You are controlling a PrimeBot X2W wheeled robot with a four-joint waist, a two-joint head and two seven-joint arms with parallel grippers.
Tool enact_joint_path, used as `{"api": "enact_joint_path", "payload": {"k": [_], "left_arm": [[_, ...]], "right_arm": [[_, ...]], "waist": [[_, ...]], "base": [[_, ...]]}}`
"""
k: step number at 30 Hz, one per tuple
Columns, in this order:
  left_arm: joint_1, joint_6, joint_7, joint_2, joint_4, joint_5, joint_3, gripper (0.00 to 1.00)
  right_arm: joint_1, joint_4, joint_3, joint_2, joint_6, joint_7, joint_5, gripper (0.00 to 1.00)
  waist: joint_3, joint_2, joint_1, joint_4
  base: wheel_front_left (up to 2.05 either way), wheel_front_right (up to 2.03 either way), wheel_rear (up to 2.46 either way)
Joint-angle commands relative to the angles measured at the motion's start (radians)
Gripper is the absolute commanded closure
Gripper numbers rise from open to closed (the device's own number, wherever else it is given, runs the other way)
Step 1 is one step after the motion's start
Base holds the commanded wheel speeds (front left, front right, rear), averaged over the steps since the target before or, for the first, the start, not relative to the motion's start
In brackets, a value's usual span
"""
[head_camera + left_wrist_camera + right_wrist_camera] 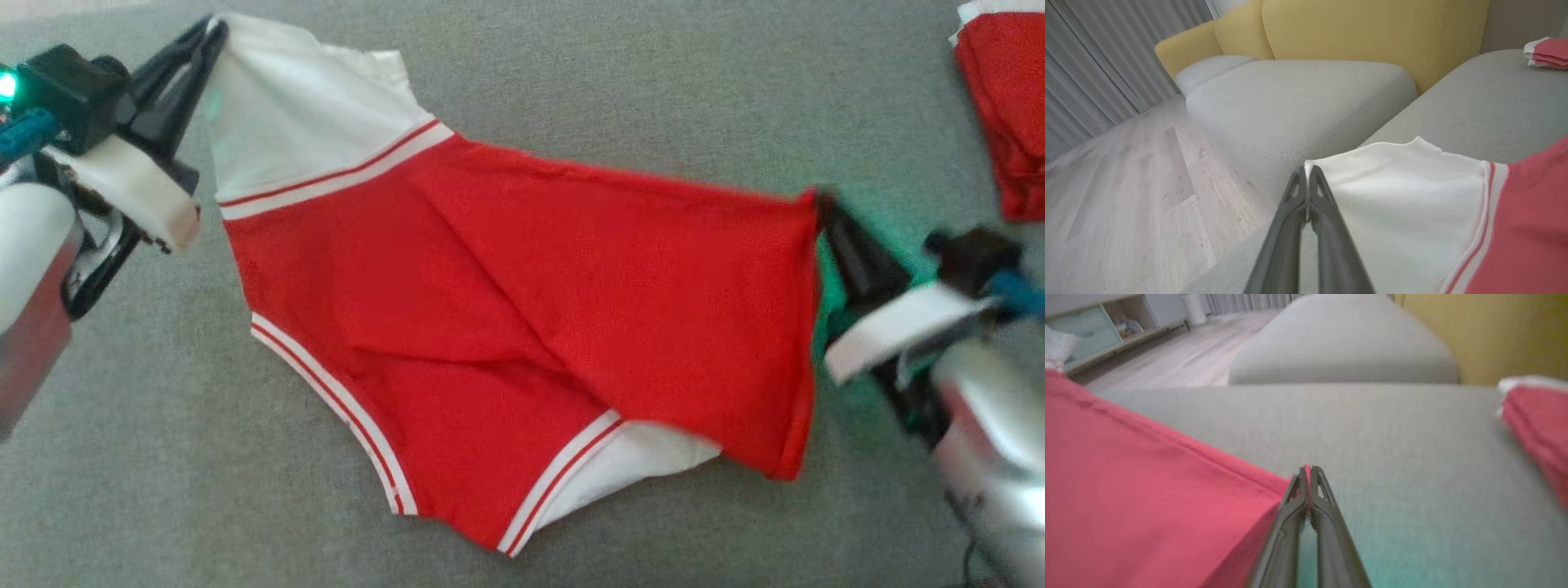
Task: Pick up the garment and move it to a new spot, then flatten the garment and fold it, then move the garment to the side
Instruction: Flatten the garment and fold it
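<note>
Garment: red and white garment (pixel 506 310) stretched over the grey cushion (pixel 571 73); long axis across the head view, white sleeve at upper left, red hem at right.
Left gripper (pixel 214 28): clamped on the white sleeve corner.
Right gripper (pixel 819 200): clamped on the red hem corner.
Left wrist view: yellow backrest (pixel 1372 28), wood floor (pixel 1126 183), curtain (pixel 1094 53).
Right wrist view: low shelf (pixel 1094 330).
Far right: folded red cloth (pixel 1004 106).

You can see the shirt (pixel 522 310) is soft cloth, smooth and not shiny. The grey sofa seat (pixel 571 82) under it is rougher woven cloth, dull too. The left gripper (pixel 214 28) and right gripper (pixel 819 200) have dark, matt plastic fingers. The right forearm (pixel 988 425) looks like shiny metal. The floor (pixel 1126 183) is pale wood.
</note>
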Motion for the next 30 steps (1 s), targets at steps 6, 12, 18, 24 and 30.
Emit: {"api": "enact_joint_path", "payload": {"k": [6, 12, 18, 24, 30], "left_arm": [[-0.191, 0.055, -0.072, 0.035, -0.028, 0.095, 0.092, 1.0], [-0.35, 0.1, -0.089, 0.023, -0.054, 0.19, 0.167, 1.0], [-0.482, 0.087, -0.09, 0.001, -0.071, 0.275, 0.226, 1.0], [-0.532, 0.06, -0.09, -0.035, -0.053, 0.32, 0.244, 1.0], [-0.517, 0.05, -0.09, -0.041, -0.093, 0.337, 0.292, 1.0]], "right_arm": [[-0.203, -0.115, -0.102, -0.079, -0.001, -0.019, -0.032, 1.0], [-0.392, -0.153, -0.143, -0.143, -0.001, -0.019, -0.054, 1.0], [-0.589, -0.131, -0.141, -0.185, -0.001, -0.02, -0.084, 1.0], [-0.699, -0.084, -0.112, -0.207, -0.001, -0.02, -0.103, 1.0], [-0.726, -0.086, -0.113, -0.225, -0.001, -0.02, -0.111, 1.0]], "waist": [[-0.014, 0.0, 0.0001, -0.001], [-0.026, 0.0, 0.0001, 0.003], [-0.035, 0.0, 0.0001, 0.018], [-0.054, 0.0, 0.0001, 0.043], [-0.094, 0.0, 0.0001, 0.059]], "base": [[0.0, 0.0, 0.0], [0.0, 0.0, 0.0], [0.0, 0.0, 0.0], [0.0, 0.0, 0.0], [0.0, 0.0, 0.0]]}}
